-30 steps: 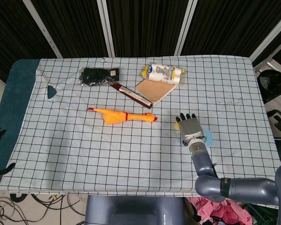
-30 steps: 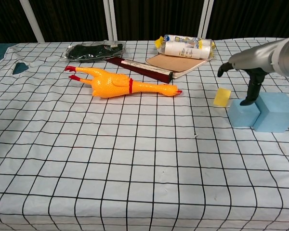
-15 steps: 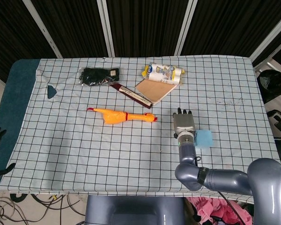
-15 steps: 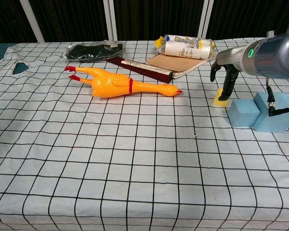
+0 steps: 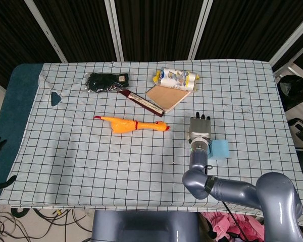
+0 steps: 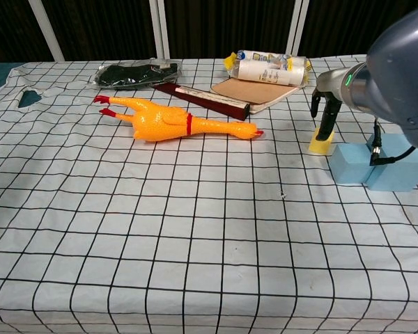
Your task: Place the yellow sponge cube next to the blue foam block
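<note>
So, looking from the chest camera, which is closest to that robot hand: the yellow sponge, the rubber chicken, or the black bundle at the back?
From the right hand:
1. Yellow sponge cube, right under its fingers.
2. Rubber chicken, mid-table to the left.
3. Black bundle, far back left.

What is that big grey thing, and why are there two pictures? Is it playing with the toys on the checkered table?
That grey thing is a robot's arm. One picture looks down from its head, the other looks out from its chest. Its right robot hand is down on a yellow sponge cube, right beside a blue foam block. I cannot tell whether it is gripping the cube or only touching it. The other hand is at the far left edge of the head picture. Also lying on the table are a rubber chicken, a notebook, a white packet and a dark bundle.
</note>
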